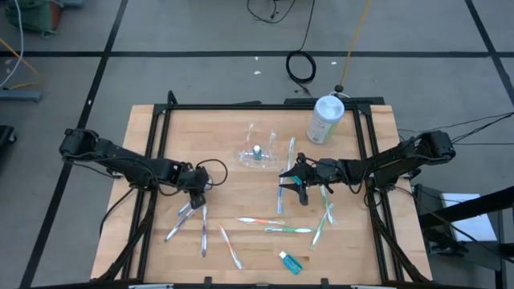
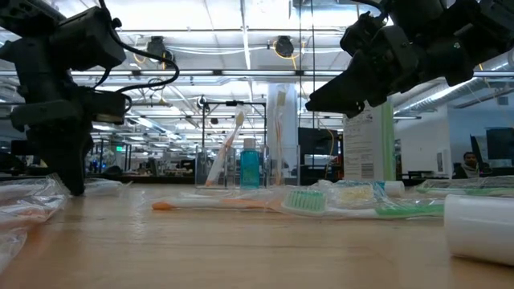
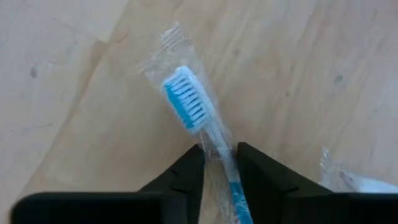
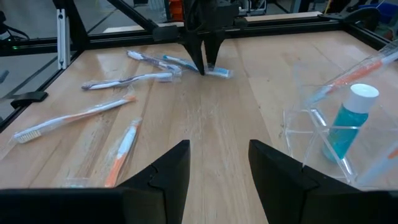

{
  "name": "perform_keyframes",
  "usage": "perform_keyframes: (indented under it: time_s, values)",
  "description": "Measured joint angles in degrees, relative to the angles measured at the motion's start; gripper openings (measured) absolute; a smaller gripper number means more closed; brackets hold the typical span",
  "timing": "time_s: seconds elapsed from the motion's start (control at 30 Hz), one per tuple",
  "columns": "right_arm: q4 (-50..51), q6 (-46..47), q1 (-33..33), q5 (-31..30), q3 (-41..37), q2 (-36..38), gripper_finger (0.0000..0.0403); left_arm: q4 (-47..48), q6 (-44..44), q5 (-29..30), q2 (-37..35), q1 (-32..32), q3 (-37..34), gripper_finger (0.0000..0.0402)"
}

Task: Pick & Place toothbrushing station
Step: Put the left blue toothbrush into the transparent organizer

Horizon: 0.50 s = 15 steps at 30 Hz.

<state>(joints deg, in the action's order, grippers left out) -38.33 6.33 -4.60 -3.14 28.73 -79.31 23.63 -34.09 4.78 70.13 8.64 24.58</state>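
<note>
Our left tool point(image 3: 219, 163) is down on the wooden table point(image 1: 161, 144), its fingers narrowed around the neck of a blue-bristled toothbrush in a clear wrapper point(image 3: 189, 109), whose long axis runs straight out ahead between them; whether they grip it yet we cannot tell. The small transparent plastic holder with a blue bottle in it point(image 1: 257, 150) sits well apart from this tool, toward the middle of the table. Our right tool point(image 1: 294, 174), fingers spread and empty, hovers just beside that holder and is the nearer arm.

Grey floor point(image 1: 201, 32) with dark seams, black cable coil point(image 1: 301, 67); ceiling strip lights point(image 2: 233, 50), distant workbenches.
</note>
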Motion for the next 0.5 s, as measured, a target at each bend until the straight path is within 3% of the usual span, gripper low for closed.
perform_keyframes:
  time_s: [0.3, 0.5]
  values:
    - [0.0, 0.0, 0.0, 0.0, 0.0, 0.0, 0.0155, -0.9, -0.6, 3.5, 0.0, 0.0, 0.0, 0.0012]
    - [0.0, 0.0, 0.0, 0.0, 0.0, 0.0, 0.0155, -4.1, -0.5, 5.5, 0.2, -0.1, -0.1, 0.002]
